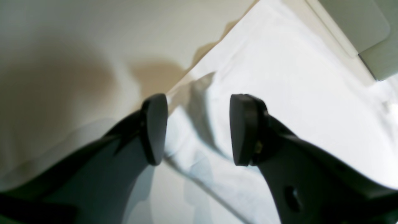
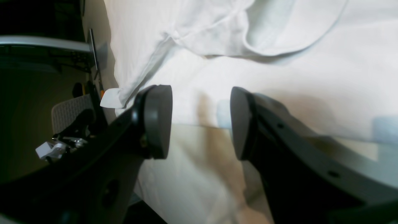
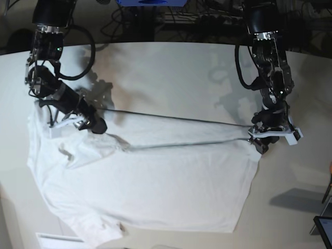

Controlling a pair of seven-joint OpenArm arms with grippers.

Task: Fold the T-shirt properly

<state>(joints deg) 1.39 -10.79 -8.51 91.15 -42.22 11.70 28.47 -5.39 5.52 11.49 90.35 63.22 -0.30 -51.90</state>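
Observation:
The white T-shirt (image 3: 155,187) lies spread and wrinkled on the off-white table (image 3: 171,72), with its upper part folded along a straight line between the two arms. My left gripper (image 3: 259,141) hangs at the shirt's right corner. In its wrist view the left gripper (image 1: 199,130) is open, its fingers straddling the T-shirt (image 1: 279,93) edge with nothing pinched. My right gripper (image 3: 96,124) hovers over the shirt's left shoulder. The right gripper (image 2: 200,121) is open above the T-shirt (image 2: 192,68) edge, and the collar (image 2: 279,46) lies beyond it.
The table's right edge (image 2: 105,68) drops to a dark area with a chair (image 2: 68,112) and equipment. Cables and gear line the far side (image 3: 155,15). A dark tablet corner (image 3: 324,228) shows at the bottom right, a white strip (image 3: 57,239) at the bottom left.

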